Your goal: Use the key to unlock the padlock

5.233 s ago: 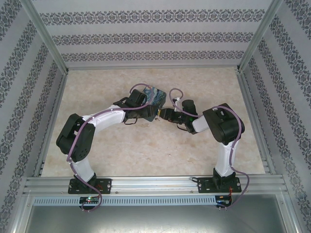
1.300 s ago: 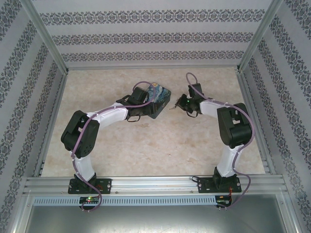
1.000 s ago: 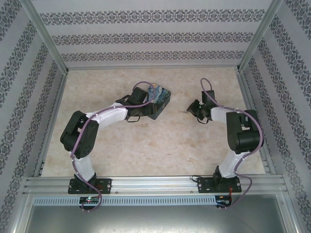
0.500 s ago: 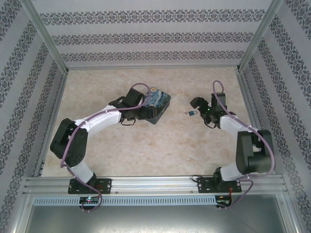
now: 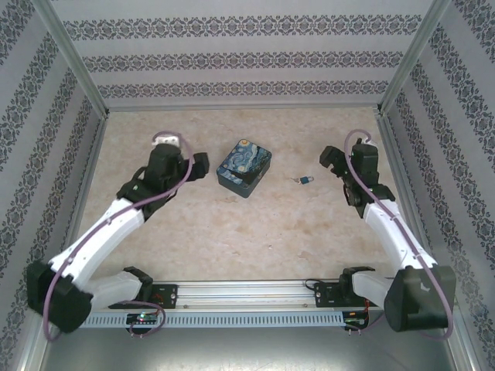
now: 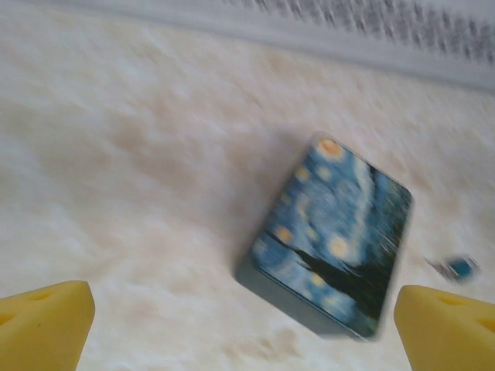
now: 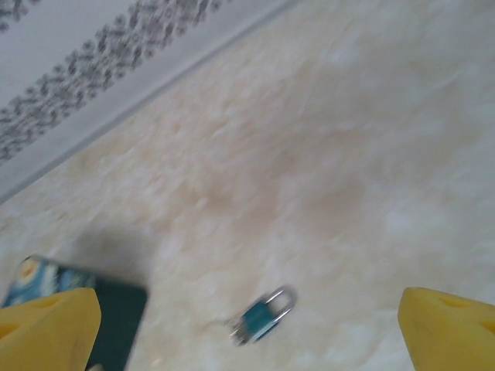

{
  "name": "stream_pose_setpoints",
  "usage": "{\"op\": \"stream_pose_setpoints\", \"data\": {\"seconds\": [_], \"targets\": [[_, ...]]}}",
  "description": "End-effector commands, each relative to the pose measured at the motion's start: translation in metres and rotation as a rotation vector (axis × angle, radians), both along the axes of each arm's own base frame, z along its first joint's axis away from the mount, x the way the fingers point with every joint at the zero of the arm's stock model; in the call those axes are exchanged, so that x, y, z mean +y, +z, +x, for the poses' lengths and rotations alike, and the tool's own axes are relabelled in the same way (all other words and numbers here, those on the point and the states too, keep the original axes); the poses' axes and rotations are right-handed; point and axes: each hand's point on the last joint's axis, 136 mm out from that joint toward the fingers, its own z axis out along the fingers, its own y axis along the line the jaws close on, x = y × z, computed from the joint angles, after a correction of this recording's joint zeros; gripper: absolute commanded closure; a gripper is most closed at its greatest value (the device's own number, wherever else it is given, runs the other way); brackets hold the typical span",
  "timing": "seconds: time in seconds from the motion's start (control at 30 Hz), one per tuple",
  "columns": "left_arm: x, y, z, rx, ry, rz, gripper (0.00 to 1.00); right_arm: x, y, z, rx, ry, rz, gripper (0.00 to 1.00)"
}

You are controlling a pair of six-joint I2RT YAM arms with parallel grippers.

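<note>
**A:** Where's the padlock (image 5: 304,180)?

**B:** Lying flat on the table (image 5: 255,232), right of centre in the overhead view. It's between the painted box (image 5: 244,167) and the right gripper (image 5: 329,160) and touches neither. (In the right wrist view it sits low in the middle, a teal body with the shackle pointing to the upper right.)

**A:** And the key?

**B:** Something small sticks out of the lock's lower-left end, but it's too blurred to call it a key.

**A:** The pincers?

**B:** Both are spread wide and hold nothing. The left gripper (image 5: 198,165) stands left of the box, apart from it. Its yellow pads (image 6: 46,328) sit in the bottom corners of its own view, with the box between them.

**A:** What might go wrong?

**B:** The lock is tiny and loose on a smooth top. I'd judge that a finger closing off-centre would skid or spin it. If that stub is the key, a knock could pull it out. With nothing bracing the lock, turning a key would just rotate the whole thing.
</note>
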Motion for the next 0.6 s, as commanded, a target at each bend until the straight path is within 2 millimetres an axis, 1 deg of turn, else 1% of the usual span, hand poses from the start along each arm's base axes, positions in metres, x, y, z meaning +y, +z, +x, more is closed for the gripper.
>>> {"op": "stream_pose_setpoints", "data": {"seconds": [0.0, 0.07, 0.13, 0.17, 0.27, 0.33, 0.37, 0.43, 0.47, 0.57], "targets": [[0.056, 0.015, -0.006, -0.208, 0.171, 0.203, 0.01, -0.038, -0.010, -0.008, 0.012, -0.098, -0.288, 0.02], [0.080, 0.010, -0.012, -0.237, 0.229, 0.244, 0.00, -0.042, -0.018, -0.007, 0.019, -0.099, -0.333, 0.02], [0.101, -0.004, -0.015, -0.218, 0.275, 0.278, 0.01, -0.044, -0.027, -0.004, -0.006, -0.108, -0.349, 0.02], [0.111, -0.015, -0.016, -0.201, 0.293, 0.290, 0.00, -0.045, -0.029, -0.003, -0.023, -0.110, -0.356, 0.02], [0.131, -0.037, -0.013, -0.186, 0.326, 0.289, 0.00, -0.046, -0.037, 0.002, -0.063, -0.113, -0.390, 0.02], [0.138, -0.051, -0.007, -0.160, 0.326, 0.291, 0.00, -0.046, -0.038, 0.006, -0.111, -0.107, -0.416, 0.02], [0.140, -0.059, -0.003, -0.145, 0.317, 0.307, 0.00, -0.045, -0.039, 0.007, -0.131, -0.104, -0.425, 0.02], [0.144, -0.071, 0.003, -0.151, 0.324, 0.309, 0.00, -0.042, -0.042, 0.011, -0.146, -0.075, -0.449, 0.02], [0.142, -0.077, 0.007, -0.162, 0.311, 0.296, 0.00, -0.041, -0.044, 0.013, -0.153, -0.069, -0.454, 0.02], [0.138, -0.098, 0.021, -0.165, 0.279, 0.286, 0.00, -0.034, -0.057, 0.019, -0.172, -0.025, -0.455, 0.02]]}}
